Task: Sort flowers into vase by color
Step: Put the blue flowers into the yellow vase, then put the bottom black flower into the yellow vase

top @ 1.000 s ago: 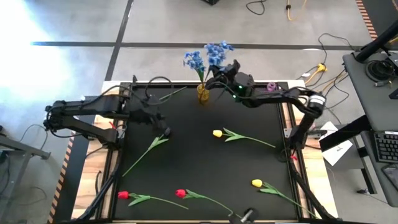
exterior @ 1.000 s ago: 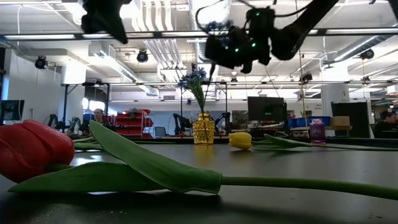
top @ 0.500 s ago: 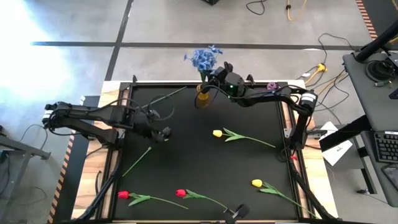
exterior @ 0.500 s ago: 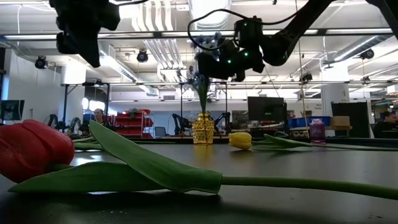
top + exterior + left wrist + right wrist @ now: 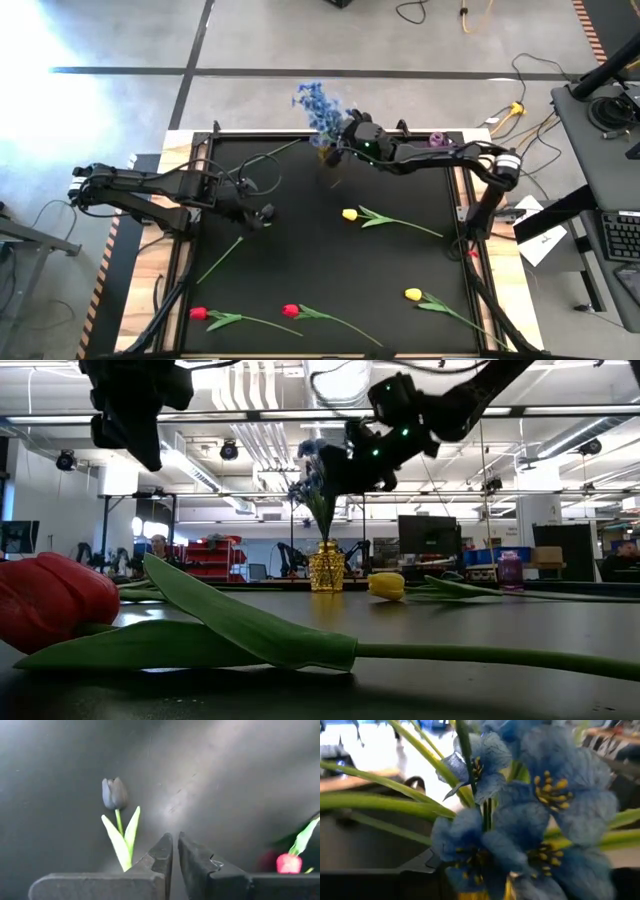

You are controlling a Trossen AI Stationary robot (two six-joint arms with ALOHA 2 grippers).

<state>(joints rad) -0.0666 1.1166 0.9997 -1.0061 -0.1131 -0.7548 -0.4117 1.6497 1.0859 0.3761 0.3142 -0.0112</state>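
Note:
A gold vase (image 5: 326,567) stands at the mat's far edge with blue flower sprays (image 5: 317,100) (image 5: 308,472) in it, their stems (image 5: 322,520) going down into its mouth. My right gripper (image 5: 342,140) (image 5: 340,470) hangs just above the vase, right against the blue blossoms (image 5: 555,795), which fill its wrist view. At the mat's left, a black tulip (image 5: 114,793) lies flat, its green stem (image 5: 220,260) running toward the near left. Over that tulip hangs my left gripper (image 5: 262,217) (image 5: 175,847), shut and holding nothing.
Two yellow tulips (image 5: 349,214) (image 5: 412,294) lie at the mat's middle and near right. Two red tulips (image 5: 198,313) (image 5: 290,311) lie along the near edge, one (image 5: 55,603) close before the low camera. A purple thing (image 5: 436,139) stands at the far right.
My right gripper has carried a blue spray down over the vase, so its stem now stands in the vase's mouth, then tipped and risen a little. The blossoms now lean toward the far left. My left gripper has come down toward the near edge, over the black tulip.

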